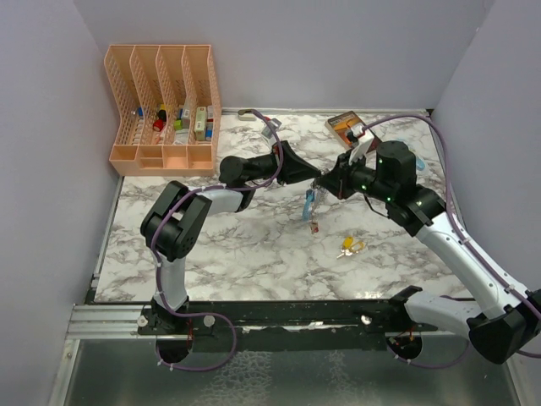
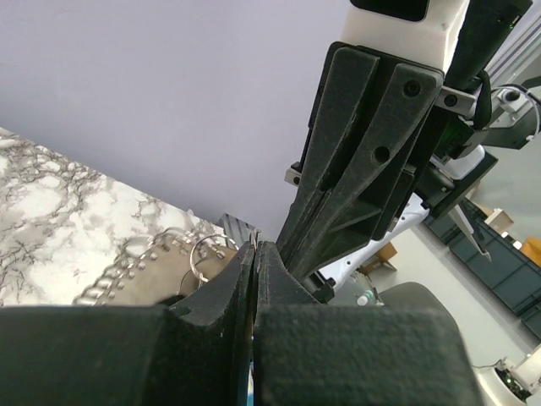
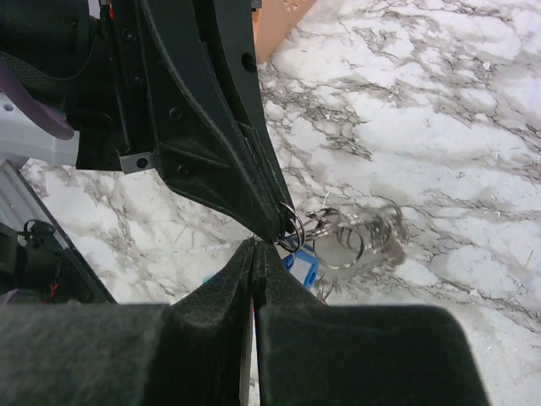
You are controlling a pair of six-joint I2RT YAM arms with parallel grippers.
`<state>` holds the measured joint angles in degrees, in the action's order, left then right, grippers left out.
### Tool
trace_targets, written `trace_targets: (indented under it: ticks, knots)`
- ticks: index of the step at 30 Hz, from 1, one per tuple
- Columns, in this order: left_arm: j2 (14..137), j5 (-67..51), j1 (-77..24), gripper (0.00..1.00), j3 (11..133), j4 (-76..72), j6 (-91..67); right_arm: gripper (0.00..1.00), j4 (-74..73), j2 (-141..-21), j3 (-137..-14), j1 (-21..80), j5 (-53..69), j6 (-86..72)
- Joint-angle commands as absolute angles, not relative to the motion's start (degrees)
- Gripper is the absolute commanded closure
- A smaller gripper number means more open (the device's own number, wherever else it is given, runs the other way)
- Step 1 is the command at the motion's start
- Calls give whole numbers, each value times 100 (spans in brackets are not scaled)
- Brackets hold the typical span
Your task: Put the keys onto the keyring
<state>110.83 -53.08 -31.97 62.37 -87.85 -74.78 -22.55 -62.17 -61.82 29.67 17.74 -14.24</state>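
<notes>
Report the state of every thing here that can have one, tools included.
left tool: shut, pinching the keyring's thin metal.
right tool: shut, tip to tip with the left tool; whether it grips the ring is unclear.
keyring: hanging below the two tool tips.
yellow-topped keys: lying loose on the table, not on the ring.
pink organiser: upright, small items in its slots.

The right hand (image 3: 254, 247) has its two dark fingers pressed together, tips pointing up the frame. Just beyond those tips and almost touching them, the left hand (image 3: 275, 222) reaches in from the upper left, also closed. The keyring (image 3: 317, 222) hangs at the left hand's tip, its light-blue piece (image 3: 304, 266) just right of the right hand's fingertips, over the marbled tabletop (image 3: 439, 127).
</notes>
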Motion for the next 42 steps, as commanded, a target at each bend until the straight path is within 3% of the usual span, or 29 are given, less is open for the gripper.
trace_targets:
  ticks: [1,4,8,11,31,42]
  knots:
    - [11034,-5115,-3252,100,6460,-10239,-7601,99,-2301,-6220,-6374,3050,1945,-1254]
    - [11017,-5123,-3252,100,6468,-10239,-7620,94,-2480,-6103,-6460,3049,1702,-1292]
    - [11004,-5156,-3256,100,6459,-10238,-7628,69,-2527,-5764,-6517,3046,1290,-1419]
    - [10989,-5174,-3252,100,6456,-10245,-7620,62,-2533,-5516,-6578,3039,1089,-1369]
    - [10899,-5212,-3346,100,6477,-10266,-7769,63,-2073,-5444,-6214,3028,1020,-1120]
    - [10936,-5026,-3375,100,6488,-10272,-7834,65,592,-4408,-4064,3005,-379,-3174]
